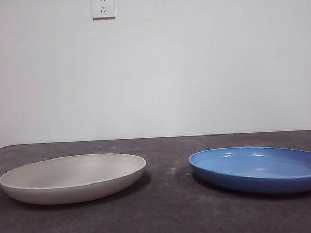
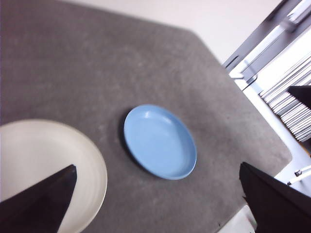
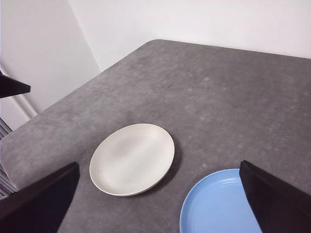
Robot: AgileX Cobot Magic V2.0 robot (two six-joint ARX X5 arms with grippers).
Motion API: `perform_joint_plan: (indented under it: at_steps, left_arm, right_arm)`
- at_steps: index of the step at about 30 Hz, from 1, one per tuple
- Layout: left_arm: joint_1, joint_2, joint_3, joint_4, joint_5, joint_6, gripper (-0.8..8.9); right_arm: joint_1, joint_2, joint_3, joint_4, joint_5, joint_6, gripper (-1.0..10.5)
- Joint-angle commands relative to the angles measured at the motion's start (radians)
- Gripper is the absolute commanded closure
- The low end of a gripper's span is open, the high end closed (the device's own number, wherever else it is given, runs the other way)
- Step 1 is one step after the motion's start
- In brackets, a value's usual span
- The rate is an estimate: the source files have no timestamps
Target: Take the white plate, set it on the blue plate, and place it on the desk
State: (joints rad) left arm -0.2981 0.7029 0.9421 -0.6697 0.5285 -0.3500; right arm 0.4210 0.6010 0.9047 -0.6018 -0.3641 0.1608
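No step is judged begun: the white plate (image 1: 72, 177) and the blue plate (image 1: 260, 168) lie apart on the tabletop (image 1: 166, 215), both the left gripper (image 2: 158, 204) and right gripper (image 3: 158, 204) are held high with jaws spread, and a rim grasp on the white plate is called for next.

A low front camera looks level across the table (image 1: 166, 215) toward the wall (image 1: 194, 67); both wrist cameras look down from high above. All three share the white plate (image 1: 73, 177) and blue plate (image 1: 260, 168).
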Motion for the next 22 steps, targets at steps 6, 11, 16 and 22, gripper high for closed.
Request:
perform_joint_plan:
  at_steps: [6,11,16,22]
  left_arm:
    - [0.024,0.204,0.179,-0.172,-0.002,0.037,1.29]
    - [0.066,0.357,0.283,-0.272,-0.045,0.106,1.3]
    - [0.128,0.478,0.31,-0.275,-0.045,0.133,1.3]
    - [0.189,0.612,0.31,-0.274,-0.042,0.158,1.29]
  right_arm:
    - [0.007,0.004,0.015,0.008,-0.002,-0.003,4.0]
    - [0.007,0.004,0.015,0.002,-0.002,-0.003,4.0]
    - [0.007,0.004,0.015,-0.008,-0.003,-0.003,4.0]
    - [0.007,0.004,0.015,-0.015,-0.002,-0.004,4.0]
